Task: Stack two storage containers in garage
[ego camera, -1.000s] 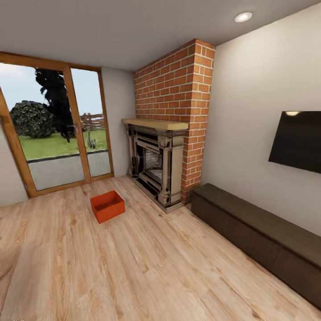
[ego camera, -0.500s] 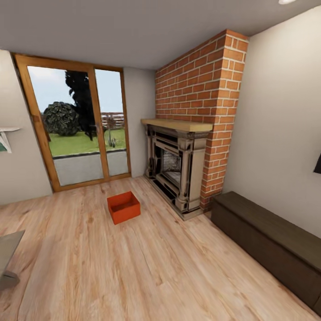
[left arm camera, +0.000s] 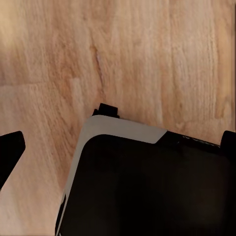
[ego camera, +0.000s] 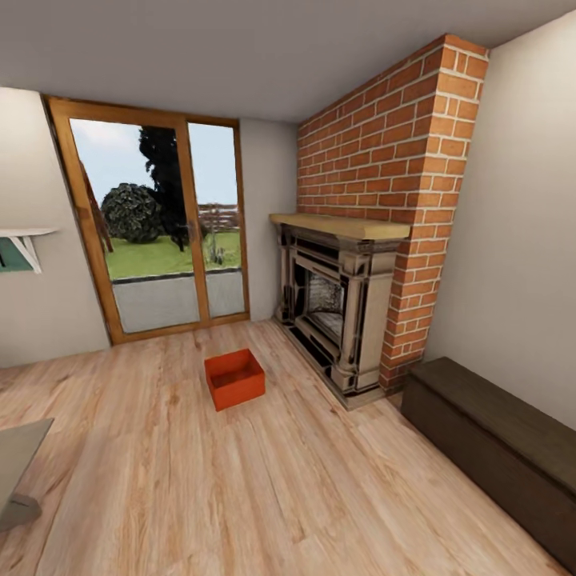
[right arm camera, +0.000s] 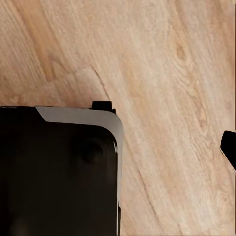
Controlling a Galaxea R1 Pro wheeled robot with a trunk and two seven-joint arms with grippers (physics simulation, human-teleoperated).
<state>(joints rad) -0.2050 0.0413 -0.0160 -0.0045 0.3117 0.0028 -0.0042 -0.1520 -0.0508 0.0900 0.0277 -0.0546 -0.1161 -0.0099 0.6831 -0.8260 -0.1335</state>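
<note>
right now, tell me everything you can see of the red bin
The bin is a small red-orange rectangular box, open-topped, with thin upright walls; it looks like plastic and appears empty. It sits flat and upright on the wood floor, turned at a slight angle, between the glass doors and the fireplace. Nothing but the floor touches it.

Light wood-plank floor (ego camera: pixel 240 480) carries one orange bin (ego camera: pixel 234 378) at center, a dark chest (ego camera: pixel 496 440) at four o'clock.
</note>
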